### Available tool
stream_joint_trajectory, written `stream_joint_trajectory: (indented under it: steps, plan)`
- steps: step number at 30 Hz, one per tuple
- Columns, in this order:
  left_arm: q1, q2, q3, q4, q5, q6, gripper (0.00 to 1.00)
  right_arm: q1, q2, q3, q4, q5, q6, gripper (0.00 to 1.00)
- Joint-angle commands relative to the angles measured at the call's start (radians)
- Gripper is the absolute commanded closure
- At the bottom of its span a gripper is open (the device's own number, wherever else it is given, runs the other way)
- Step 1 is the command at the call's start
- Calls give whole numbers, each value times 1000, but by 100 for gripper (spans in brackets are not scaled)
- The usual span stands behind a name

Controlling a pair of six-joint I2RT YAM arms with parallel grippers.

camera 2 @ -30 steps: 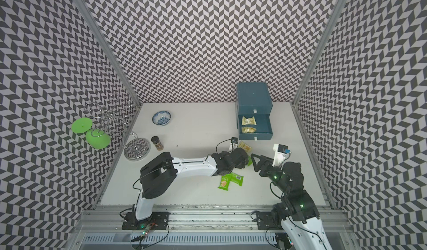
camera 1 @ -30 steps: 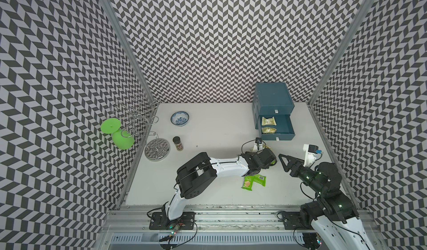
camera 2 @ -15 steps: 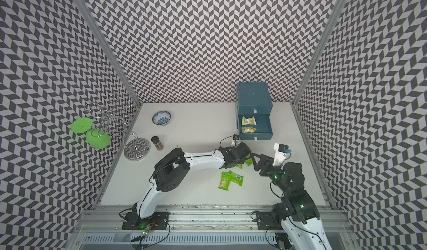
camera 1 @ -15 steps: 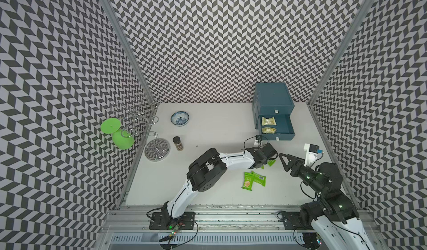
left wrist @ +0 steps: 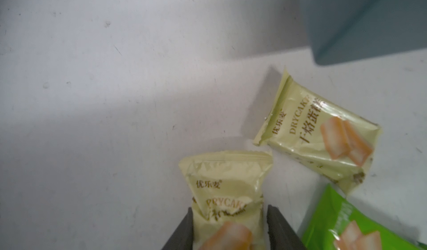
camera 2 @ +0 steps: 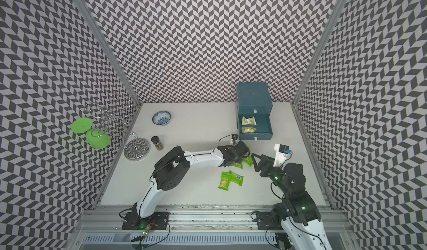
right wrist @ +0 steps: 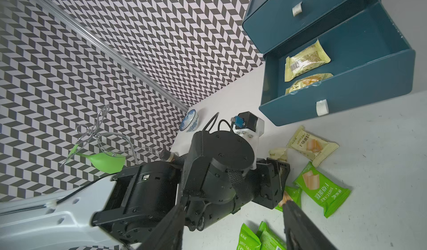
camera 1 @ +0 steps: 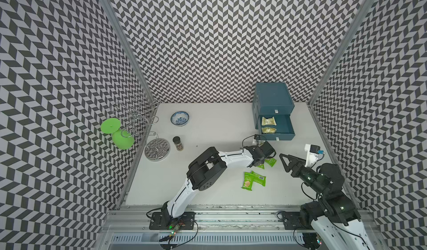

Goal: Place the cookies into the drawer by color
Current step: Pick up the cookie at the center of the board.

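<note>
Step in hand: grasping yellow cookie. Left gripper (left wrist: 230,208) clamped on pale yellow packet (left wrist: 225,184), low over table (camera 1: 208,126), just before open drawer (camera 1: 283,134) holding 2 yellow packets (camera 1: 268,121). Right gripper (camera 1: 284,162) jaws apart, idle. Next: lift, clear drawer rim, release. Since 1 second ago: left arm stretched forward, jaws narrowed.

The cabinet (camera 1: 272,98) stands at 1 o'clock on the table (camera 1: 219,126), against the back wall. Its open drawer (camera 1: 276,136) holds two packets (camera 1: 268,121), one behind the other. At the drawer's 6 o'clock the left gripper (left wrist: 228,214) holds a third packet (left wrist: 221,186); a loose packet (left wrist: 318,133) lies between them. Two more packets (camera 1: 270,162) lie at the gripper's 6 o'clock, an overlapping pair (camera 1: 253,180) beyond. The bowl (camera 1: 179,118) sits at 11 o'clock, the jar (camera 1: 178,143) at its 6, the stand (camera 1: 157,149) at the jar's 9.
</note>
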Motion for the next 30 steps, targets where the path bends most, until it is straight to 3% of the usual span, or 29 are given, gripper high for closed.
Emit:
stream_joint_trajectory:
  steps: [1,15,23,30]
  plan:
    - [4,15,-11,-48,54,6,52,4,-16,24,7,1,-9,32]
    - [-13,-202,-131,-68,29,10,56,4,-57,3,1,4,35,31]
    - [-40,-449,-235,-100,15,4,56,6,-48,23,15,13,46,32]
    - [-43,-635,-230,-70,-31,55,56,4,-68,26,6,19,64,31]
